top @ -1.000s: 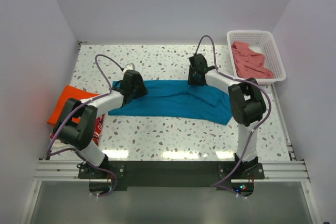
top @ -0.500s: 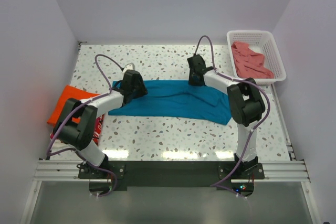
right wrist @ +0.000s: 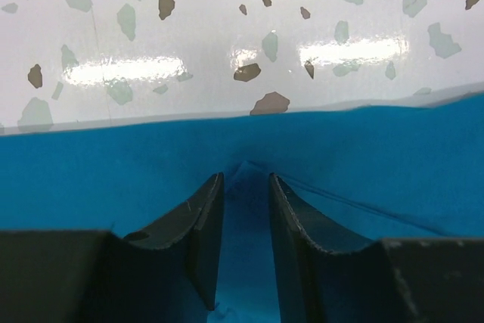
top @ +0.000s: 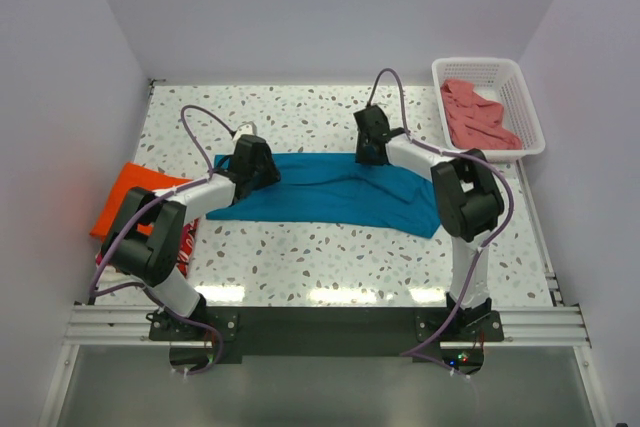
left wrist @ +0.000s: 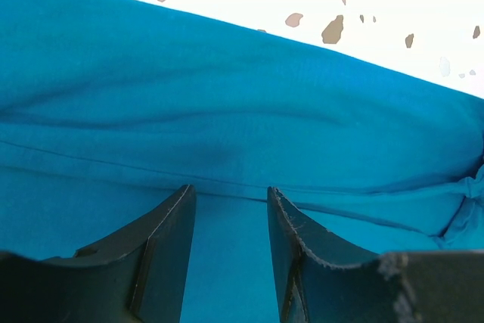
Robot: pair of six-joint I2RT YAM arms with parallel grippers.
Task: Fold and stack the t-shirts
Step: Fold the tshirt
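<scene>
A teal-blue t-shirt (top: 330, 190) lies in a long band across the middle of the table. My left gripper (left wrist: 231, 191) is low over its left part (top: 256, 163), open, with flat cloth (left wrist: 227, 111) between the fingers (left wrist: 170, 240). My right gripper (right wrist: 246, 179) sits at the shirt's far edge (top: 368, 147), jaws apart, with a small raised ridge of teal cloth (right wrist: 246, 168) between the tips. An orange t-shirt (top: 125, 197) lies at the table's left edge, with a bit of red cloth (top: 186, 230) by the left arm. A salmon-pink t-shirt (top: 475, 112) lies in the basket.
The white lattice basket (top: 528, 97) stands at the back right corner. Speckled tabletop (top: 300, 112) shows beyond the teal shirt and in front of it (top: 320, 257). Walls close in the table on the left, back and right.
My right gripper has shifted slightly to the left along the teal shirt's far edge. The left gripper and the shirts have stayed in place.
</scene>
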